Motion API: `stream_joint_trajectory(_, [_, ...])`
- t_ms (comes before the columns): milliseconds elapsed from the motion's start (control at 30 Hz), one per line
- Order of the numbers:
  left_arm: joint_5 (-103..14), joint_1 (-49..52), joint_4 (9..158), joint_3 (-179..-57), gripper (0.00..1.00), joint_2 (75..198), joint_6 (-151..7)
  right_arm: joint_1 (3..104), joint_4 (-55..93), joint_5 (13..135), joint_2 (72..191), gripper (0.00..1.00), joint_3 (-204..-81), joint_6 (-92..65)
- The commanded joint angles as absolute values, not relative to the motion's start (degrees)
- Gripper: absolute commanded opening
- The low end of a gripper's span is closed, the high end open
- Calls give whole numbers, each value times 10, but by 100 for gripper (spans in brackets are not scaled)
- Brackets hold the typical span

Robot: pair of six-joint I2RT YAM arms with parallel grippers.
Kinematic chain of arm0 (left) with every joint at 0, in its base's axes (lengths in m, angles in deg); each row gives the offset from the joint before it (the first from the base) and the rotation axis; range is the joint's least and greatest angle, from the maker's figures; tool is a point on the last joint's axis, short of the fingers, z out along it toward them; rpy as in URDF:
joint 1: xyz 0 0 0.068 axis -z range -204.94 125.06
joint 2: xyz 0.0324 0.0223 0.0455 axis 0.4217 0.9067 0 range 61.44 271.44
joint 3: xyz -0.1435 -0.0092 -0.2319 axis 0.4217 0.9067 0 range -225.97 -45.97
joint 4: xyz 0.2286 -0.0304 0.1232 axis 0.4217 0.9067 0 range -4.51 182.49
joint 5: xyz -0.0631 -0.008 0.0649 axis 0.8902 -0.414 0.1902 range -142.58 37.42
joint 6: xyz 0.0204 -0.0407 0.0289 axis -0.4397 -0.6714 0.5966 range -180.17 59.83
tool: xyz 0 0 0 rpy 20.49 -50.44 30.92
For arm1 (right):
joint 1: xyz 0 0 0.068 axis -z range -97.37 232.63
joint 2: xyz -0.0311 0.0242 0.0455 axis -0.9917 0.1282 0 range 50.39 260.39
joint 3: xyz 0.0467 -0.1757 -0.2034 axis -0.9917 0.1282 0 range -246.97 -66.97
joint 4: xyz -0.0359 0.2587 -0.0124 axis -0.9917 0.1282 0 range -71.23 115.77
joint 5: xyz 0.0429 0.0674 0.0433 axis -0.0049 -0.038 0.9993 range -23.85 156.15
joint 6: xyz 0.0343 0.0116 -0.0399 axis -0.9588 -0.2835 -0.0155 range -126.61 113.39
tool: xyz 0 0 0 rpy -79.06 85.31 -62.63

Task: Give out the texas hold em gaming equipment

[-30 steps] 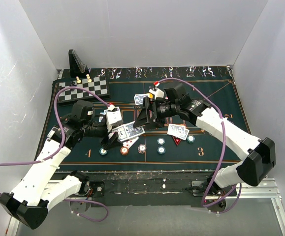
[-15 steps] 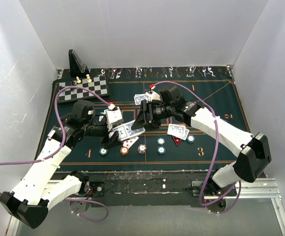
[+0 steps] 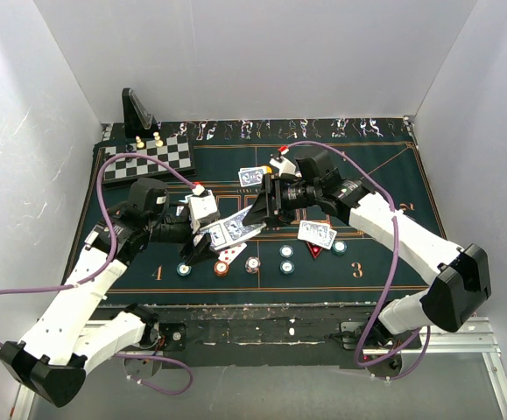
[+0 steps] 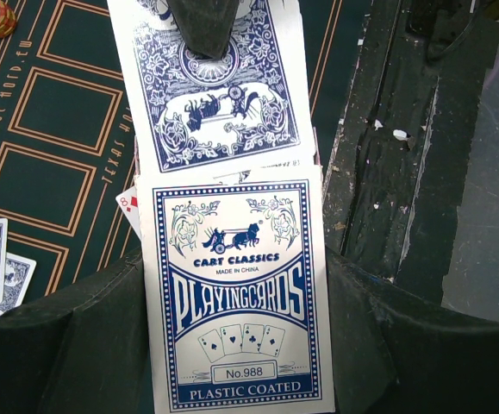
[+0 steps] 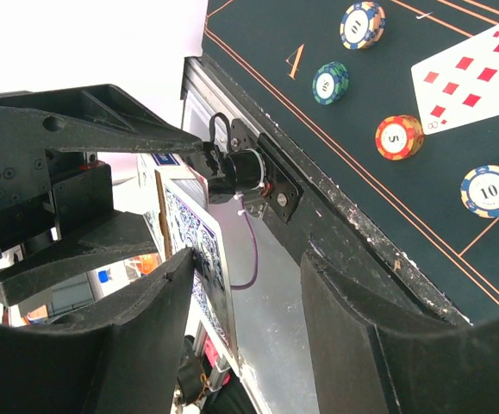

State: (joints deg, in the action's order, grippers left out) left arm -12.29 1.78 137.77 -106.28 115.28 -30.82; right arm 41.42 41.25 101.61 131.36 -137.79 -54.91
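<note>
My left gripper (image 3: 207, 240) (image 4: 236, 354) is shut on a blue-and-white playing card box (image 4: 236, 293) (image 3: 221, 234), held above the green felt. A blue-backed card (image 4: 215, 86) (image 3: 244, 223) sticks out of its far end. My right gripper (image 3: 258, 213) (image 5: 245, 293) straddles that card (image 5: 199, 250). The card lies against one finger; the other finger (image 5: 352, 319) stands well apart. Orange (image 3: 221, 268), teal (image 3: 184, 269) and whitish (image 3: 252, 264) chips lie on the felt below. Loose cards (image 3: 317, 234) (image 3: 251, 178) and a red triangle marker (image 3: 313, 249) lie nearby.
A chessboard with pawns (image 3: 148, 157) and a black angled stand (image 3: 136, 109) sit at the back left. A face-up card of red diamonds (image 5: 473, 73) (image 3: 230, 254) lies by the chips. The table's scuffed black front edge (image 4: 387, 172) runs just beneath the held box.
My right gripper's jaws have narrowed around the end of the protruding card. The right wrist shifted slightly left, then back. The left arm and the box stayed put.
</note>
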Motion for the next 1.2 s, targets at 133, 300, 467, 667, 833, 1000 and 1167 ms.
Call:
stream_joint_trajectory(133, [-108, 14, 1366, -1077, 0, 1137, -312, 423, 410, 1017, 1288, 58, -1375, -544])
stream_joint_trajectory(300, [-109, 15, 1367, -1075, 0, 1135, -313, 431, 418, 1012, 1278, 54, -1375, -539])
stream_joint_trajectory(467, [-108, 15, 1367, -1076, 0, 1134, -312, 440, 429, 1010, 1269, 43, -1382, -534])
stream_joint_trajectory(667, [-108, 15, 1367, -1073, 0, 1132, -312, 447, 436, 1009, 1261, 38, -1386, -529])
stream_joint_trajectory(833, [-107, 15, 1366, -1072, 0, 1132, -315, 448, 449, 1007, 1259, 34, -1396, -521])
stream_joint_trajectory(1000, [-107, 15, 1366, -1068, 0, 1130, -316, 458, 457, 1004, 1250, 17, -1405, -512])
stream_joint_trajectory(1167, [-107, 15, 1368, -1068, 0, 1129, -316, 464, 477, 1004, 1248, 6, -1432, -500])
